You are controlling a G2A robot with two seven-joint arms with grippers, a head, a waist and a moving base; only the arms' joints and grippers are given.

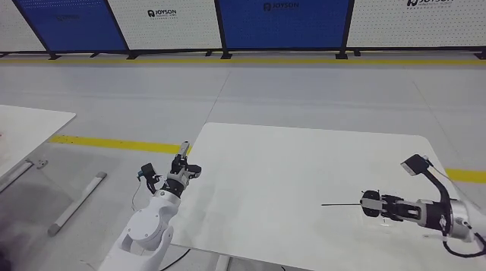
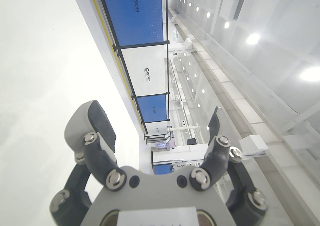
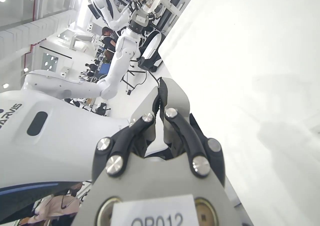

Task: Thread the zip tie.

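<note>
A thin black zip tie [image 1: 342, 205] sticks out level over the white table [image 1: 304, 157] near its front right. My right gripper [image 1: 367, 204] is shut on one end of it, and the free end points toward the table's middle. In the right wrist view the fingers [image 3: 163, 96] are pressed together, with a short black strip [image 3: 153, 77] showing at their tips. My left gripper [image 1: 184, 157] is held at the table's left edge, far from the tie. It stands open [image 2: 157, 124] with nothing between its black pads [image 2: 102, 122].
A second white table [image 1: 30, 127] stands off to the left, with a grey bar [image 1: 76, 203] lying on the floor between the two. A yellow floor line [image 1: 114, 143] and blue and white panels [image 1: 281, 5] lie beyond.
</note>
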